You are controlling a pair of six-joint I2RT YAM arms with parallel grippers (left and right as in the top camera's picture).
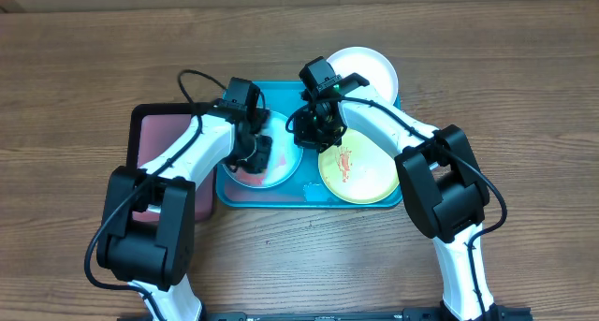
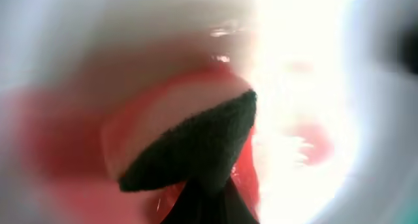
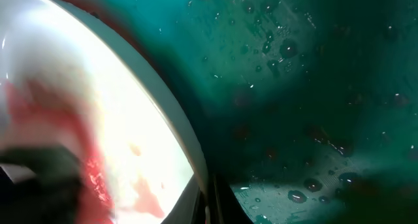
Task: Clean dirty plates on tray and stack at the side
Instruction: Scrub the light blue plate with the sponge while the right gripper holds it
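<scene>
On the tray (image 1: 281, 198), your left gripper (image 1: 256, 156) clutched a sponge (image 2: 196, 145) against the smeared blue plate (image 1: 284, 171), apparently mid-scrub. Your right gripper (image 1: 314, 134) showed no readable hold; you needed wiping strokes next.

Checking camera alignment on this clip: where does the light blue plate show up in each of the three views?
Overhead: light blue plate on the turquoise tray's left half, partly under the left end effector.
Left wrist: plate fills the blurred frame, dark pad over it.
Right wrist: plate's pale rim curves across the left; wet tray on the right.
Shared landmark: the plate's red smears, in both wrist views; also visible overhead.
</scene>
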